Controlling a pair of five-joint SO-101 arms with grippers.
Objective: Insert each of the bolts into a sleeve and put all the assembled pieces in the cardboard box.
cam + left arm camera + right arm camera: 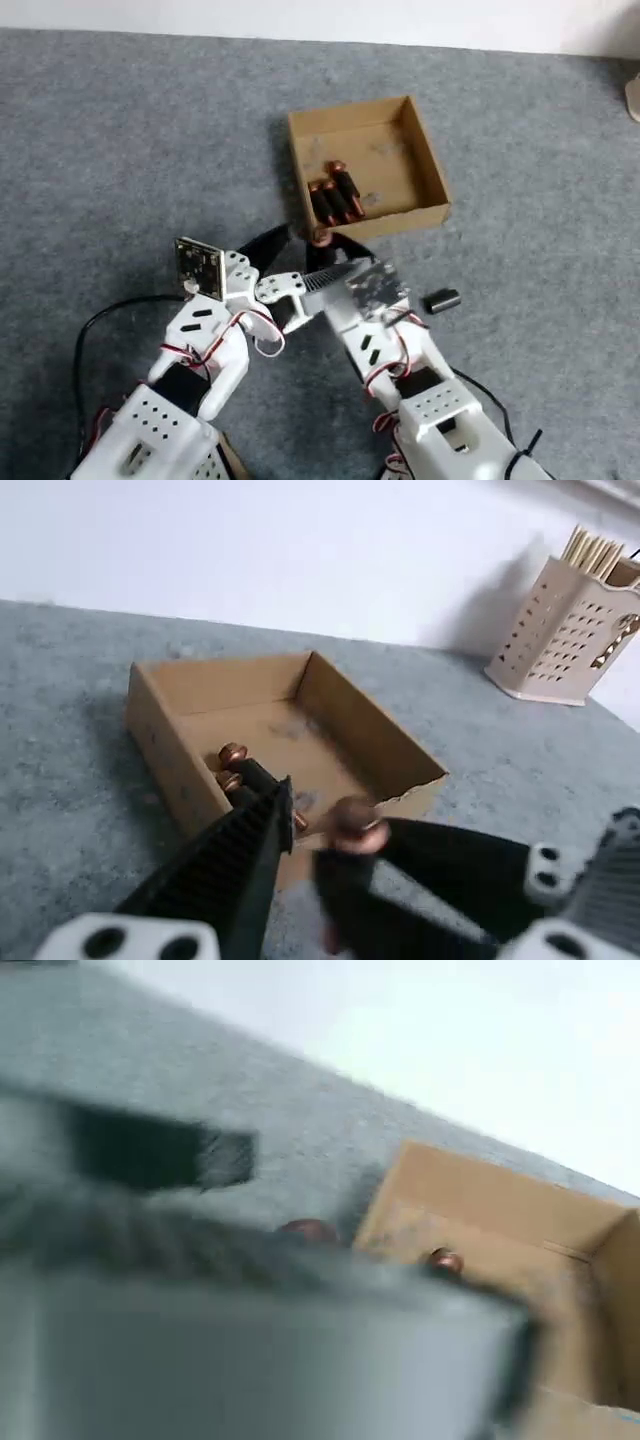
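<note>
Left wrist view: left gripper (305, 845) fingers spread near the assembled piece (345, 852), just outside the cardboard box (160, 742) (right gripper (335, 262): cannot tell); released here, it likely lands on the counter (120, 150).

Built of white moulded plastic, blocky in section: left arm (200, 350) and right arm (400, 365), with black servo bodies set between the shells. Rows of small round holes across the broad base segments, short black slots on the upper links. Thin red and white wires (262, 335) looped loosely at the joints; thicker black cable (95, 330) curving off beside the left arm. Small square camera board (199, 268), dark and speckled, on the left wrist; silvery-grey plate (377, 288) on the right. Black and ribbed at the left gripper (305, 830), with white mounts pierced by round holes behind.
</note>
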